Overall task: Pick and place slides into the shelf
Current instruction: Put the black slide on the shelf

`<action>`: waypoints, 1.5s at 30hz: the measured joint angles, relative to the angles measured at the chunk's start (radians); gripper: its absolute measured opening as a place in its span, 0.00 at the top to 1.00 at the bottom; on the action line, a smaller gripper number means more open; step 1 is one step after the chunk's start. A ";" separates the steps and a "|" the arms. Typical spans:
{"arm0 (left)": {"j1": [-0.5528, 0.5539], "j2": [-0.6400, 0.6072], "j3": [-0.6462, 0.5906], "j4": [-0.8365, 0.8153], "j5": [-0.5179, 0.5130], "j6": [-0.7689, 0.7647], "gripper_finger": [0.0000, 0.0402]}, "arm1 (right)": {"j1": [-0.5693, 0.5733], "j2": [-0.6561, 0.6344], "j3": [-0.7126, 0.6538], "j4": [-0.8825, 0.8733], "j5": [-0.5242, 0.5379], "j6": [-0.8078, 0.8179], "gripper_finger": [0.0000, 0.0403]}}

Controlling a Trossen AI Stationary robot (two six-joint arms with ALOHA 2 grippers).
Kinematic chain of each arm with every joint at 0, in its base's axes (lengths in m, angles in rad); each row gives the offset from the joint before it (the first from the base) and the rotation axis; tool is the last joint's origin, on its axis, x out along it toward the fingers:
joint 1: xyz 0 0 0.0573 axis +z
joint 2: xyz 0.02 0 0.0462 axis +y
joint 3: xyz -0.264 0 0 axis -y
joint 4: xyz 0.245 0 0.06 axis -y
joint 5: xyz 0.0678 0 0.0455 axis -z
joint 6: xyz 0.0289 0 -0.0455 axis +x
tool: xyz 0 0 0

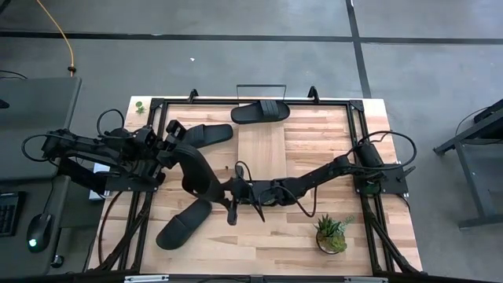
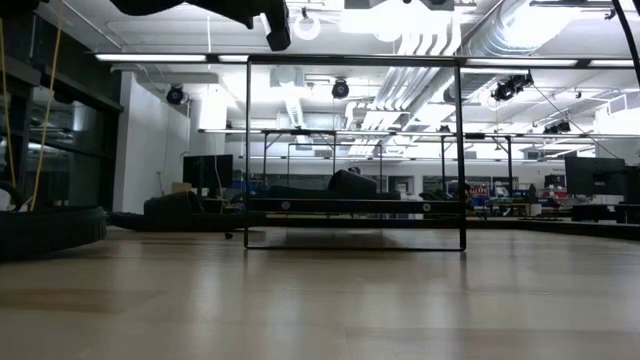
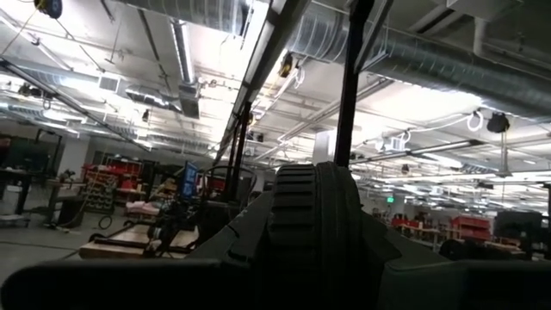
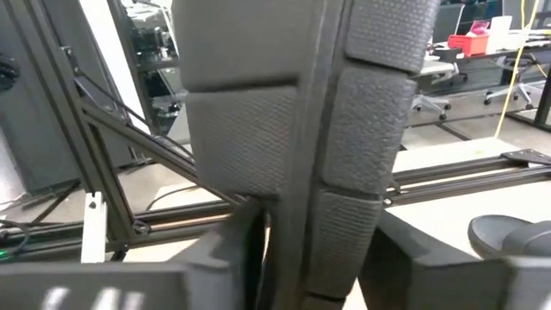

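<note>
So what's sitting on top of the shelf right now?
One black slide lies across the far end of the shelf, strap up. Nothing else shows on the board. The wood beneath that slide is covered.

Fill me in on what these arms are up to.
The two arms are sharing one black slide at the table's middle left. The left gripper is shut on it by the heel end, and the right gripper has reached its other end, with the sole right against its camera. On the shelf another slide already lies at the far end. The remaining slides wait on the table, one beside the shelf and one near the front edge.
</note>
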 joint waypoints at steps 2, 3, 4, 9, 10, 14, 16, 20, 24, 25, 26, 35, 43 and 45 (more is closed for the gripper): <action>0.000 0.000 0.000 0.001 0.001 0.001 0.79 | -0.001 0.000 0.000 -0.001 0.001 0.001 0.76; -0.001 0.000 0.000 0.001 0.003 0.001 0.79 | -0.002 0.000 0.000 -0.003 0.002 0.001 0.80; -0.001 0.000 0.000 0.002 0.008 0.001 0.79 | -0.003 0.000 0.000 -0.004 0.004 0.000 0.83; -0.001 -0.001 0.000 -0.003 0.017 0.018 0.79 | -0.005 0.000 0.000 -0.011 0.001 -0.021 0.92; -0.001 -0.002 0.000 -0.007 0.017 0.021 0.79 | -0.005 0.000 0.000 -0.013 0.000 -0.022 0.92; 0.000 -0.003 0.000 -0.010 0.032 0.037 0.79 | -0.005 0.000 0.000 -0.015 -0.007 -0.022 0.92; 0.000 -0.003 0.000 -0.009 0.046 0.044 0.77 | -0.005 0.000 0.000 -0.017 -0.010 -0.023 0.90; 0.000 -0.014 0.000 -0.014 0.079 0.065 0.69 | -0.005 0.000 0.000 -0.019 -0.017 -0.025 0.92; 0.000 -0.028 0.000 -0.024 0.102 0.081 0.59 | -0.005 0.000 0.000 -0.025 -0.028 -0.026 0.93; 0.000 -0.033 0.000 -0.028 0.107 0.089 0.56 | -0.005 0.000 0.000 -0.027 -0.035 -0.025 0.93; 0.000 -0.039 0.000 -0.035 0.110 0.104 0.54 | -0.009 0.000 0.000 -0.031 -0.043 -0.021 0.93; 0.000 -0.148 0.000 -0.200 0.005 0.215 0.43 | -0.040 -0.066 0.000 -0.206 -0.058 0.001 0.93; 0.000 -0.251 0.001 -0.300 -0.014 0.227 0.45 | -0.045 -0.151 -0.002 -0.320 -0.046 -0.003 0.93; 0.000 -0.269 0.001 -0.320 -0.014 0.227 0.45 | -0.048 -0.168 -0.002 -0.351 -0.036 -0.004 0.93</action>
